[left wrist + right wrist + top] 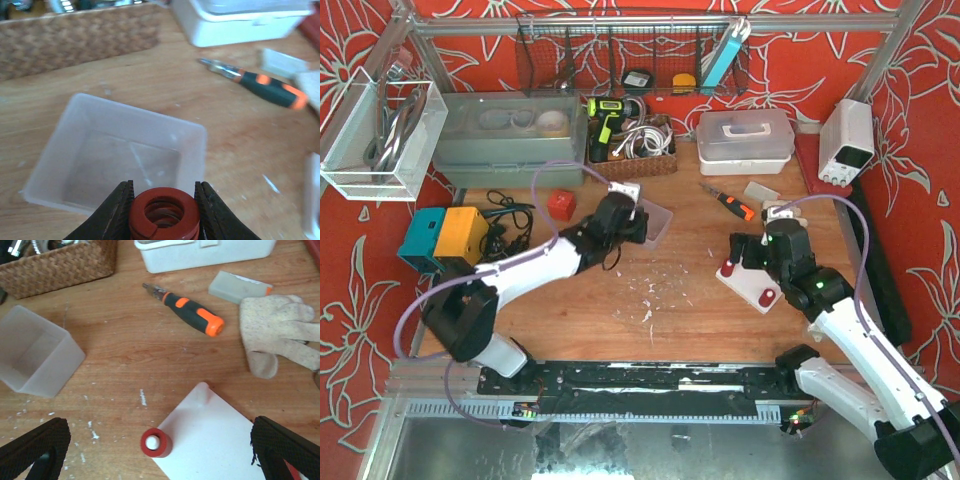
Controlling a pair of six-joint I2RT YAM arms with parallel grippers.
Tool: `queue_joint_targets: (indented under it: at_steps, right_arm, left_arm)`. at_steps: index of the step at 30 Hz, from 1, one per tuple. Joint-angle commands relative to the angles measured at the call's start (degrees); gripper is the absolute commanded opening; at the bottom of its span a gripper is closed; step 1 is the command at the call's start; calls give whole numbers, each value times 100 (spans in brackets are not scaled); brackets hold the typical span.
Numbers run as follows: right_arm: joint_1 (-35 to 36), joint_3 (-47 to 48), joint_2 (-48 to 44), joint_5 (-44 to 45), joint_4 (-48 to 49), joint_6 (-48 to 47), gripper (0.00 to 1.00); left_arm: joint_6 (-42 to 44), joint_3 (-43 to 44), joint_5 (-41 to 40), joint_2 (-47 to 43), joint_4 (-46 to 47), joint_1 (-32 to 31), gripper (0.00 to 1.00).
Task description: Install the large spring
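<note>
Left wrist view: the large spring (pixel 162 216) and the fingers (pixel 117 212) of the left claw (pixel 163 197) run off the bottom edge, lower coils unseen; the wicker basket (pixel 75 35) and screwdriver (pixel 262 86) are blurred. Right wrist view: the white plate (pixel 210 440) is cut by the bottom edge, the glove (pixel 277 332) by the right. Top view: the spring is not discernible at the claw.

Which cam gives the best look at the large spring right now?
Left wrist: the red spring sits close up, end-on, clamped between the left fingers. Top external hides it under that arm; right wrist doesn't show it.
</note>
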Motion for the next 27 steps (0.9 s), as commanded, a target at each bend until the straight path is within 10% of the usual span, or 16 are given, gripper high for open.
queue_joint_targets:
  at_steps: [1,16,27]
  right_arm:
    - [20,561,287,-624,-420,-96,99]
    - [125,1665,1289,-3641,-1154,-702,64]
    - [840,1942,1674,-3262,-1478,-560,63]
  left_arm:
    - [1346,-1423,1019,-875,3391,-203,0]
    - [3655,-3137,2452,-843,5922,-1014,0]
    - [4412,-3266,2601,-605,6103,-1432,0]
